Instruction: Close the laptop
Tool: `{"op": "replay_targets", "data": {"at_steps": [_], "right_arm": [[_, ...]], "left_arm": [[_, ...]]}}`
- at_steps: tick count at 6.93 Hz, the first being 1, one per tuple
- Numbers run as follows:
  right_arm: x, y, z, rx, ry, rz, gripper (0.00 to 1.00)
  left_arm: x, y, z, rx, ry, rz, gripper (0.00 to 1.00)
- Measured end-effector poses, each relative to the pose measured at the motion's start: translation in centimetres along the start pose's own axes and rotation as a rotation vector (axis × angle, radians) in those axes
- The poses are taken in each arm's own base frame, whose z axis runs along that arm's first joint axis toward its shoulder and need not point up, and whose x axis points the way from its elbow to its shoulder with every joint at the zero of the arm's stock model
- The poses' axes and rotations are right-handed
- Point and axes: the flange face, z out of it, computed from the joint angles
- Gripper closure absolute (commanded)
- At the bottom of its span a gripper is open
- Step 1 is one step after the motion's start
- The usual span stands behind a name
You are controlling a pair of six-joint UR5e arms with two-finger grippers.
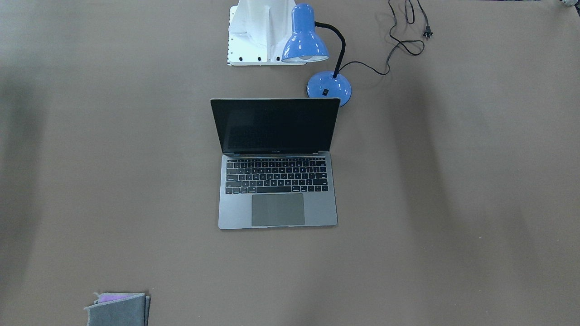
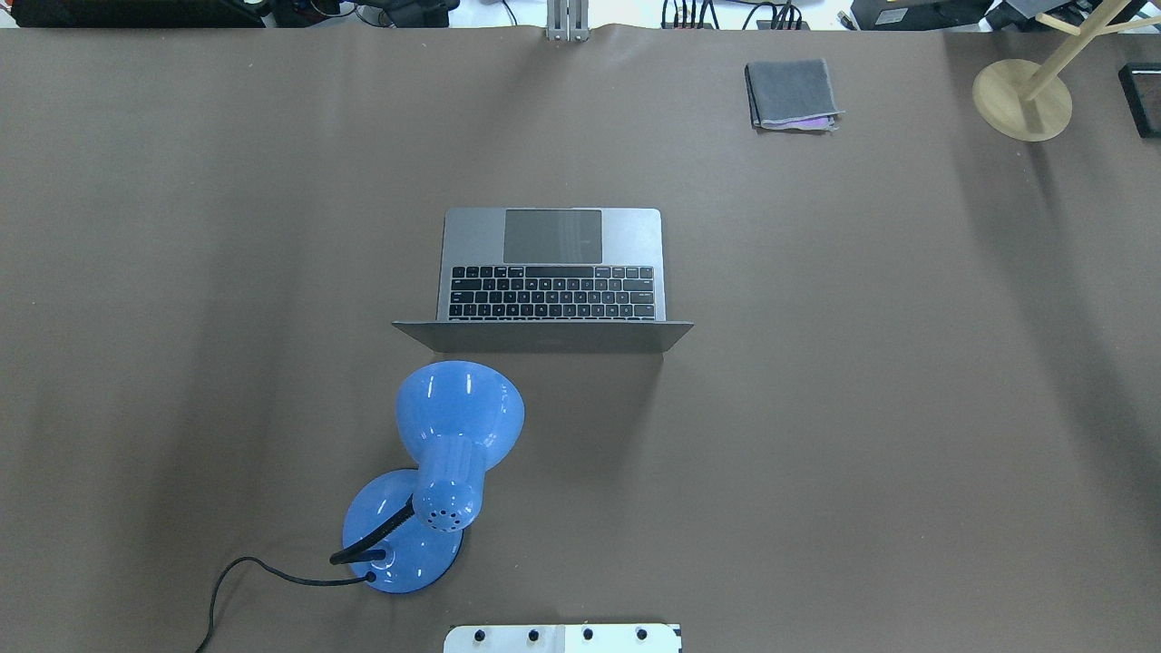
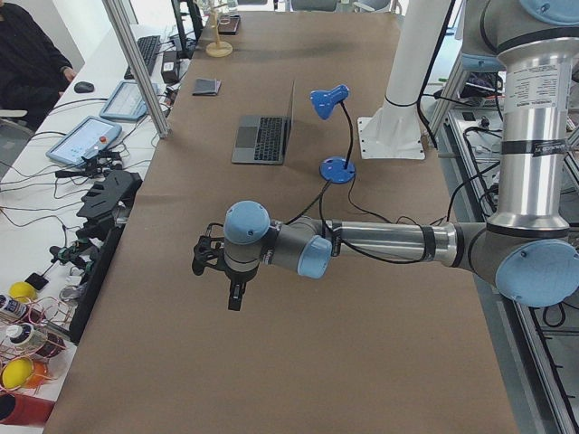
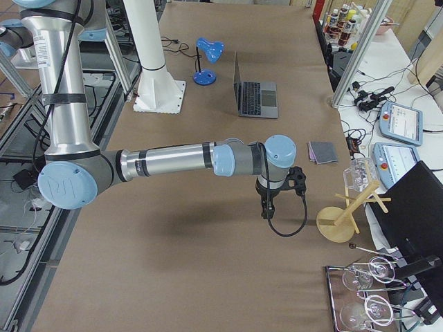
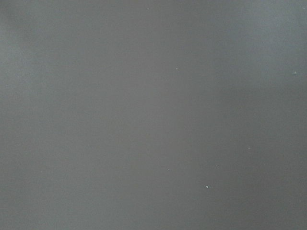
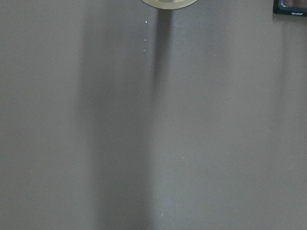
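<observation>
The laptop (image 1: 277, 181) stands open in the middle of the table, black screen upright, keyboard and trackpad towards the far side from the robot. It also shows in the overhead view (image 2: 553, 272), the exterior left view (image 3: 262, 136) and the exterior right view (image 4: 257, 97). My left gripper (image 3: 233, 294) hovers over bare table far to the robot's left of the laptop. My right gripper (image 4: 266, 207) hovers far to its right. Both show only in the side views, so I cannot tell whether they are open or shut. Both wrist views show brown table, and the right one also shows the edge of a wooden stand's base and part of a dark object.
A blue desk lamp (image 2: 444, 453) with a black cord stands between the laptop's lid and the robot base (image 1: 260, 31). A folded grey cloth (image 2: 791, 93) lies at the far right. A wooden stand (image 2: 1022, 98) is at the far right corner.
</observation>
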Motion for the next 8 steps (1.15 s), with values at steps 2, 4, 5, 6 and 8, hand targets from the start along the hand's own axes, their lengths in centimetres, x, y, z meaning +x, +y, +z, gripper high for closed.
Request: {"op": "replay_targets", "data": {"at_steps": [2, 4, 5, 6, 8], "right_arm": [[-1.6, -1.0, -0.2, 0.005, 0.003, -0.032, 0.00], [-5.0, -3.5, -0.7, 0.015, -0.010, -0.062, 0.00], [-8.1, -5.0, -0.5, 0.011, -0.051, -0.028, 0.00], [-11.5, -6.1, -0.2, 0.004, -0.111, 0.011, 0.00], [-17.2, -7.0, 1.7, -0.026, -0.185, -0.014, 0.18]], "left_arm": [[0.3, -0.2, 0.0, 0.001, 0.001, 0.004, 0.02], [3.4, -2.8, 0.2, 0.006, 0.015, 0.021, 0.02], [7.4, -5.0, 1.0, 0.001, 0.034, 0.001, 0.02], [13.0, -6.9, 2.7, -0.018, 0.063, -0.016, 0.02], [25.6, -8.4, 6.2, -0.058, 0.144, -0.042, 0.04]]}}
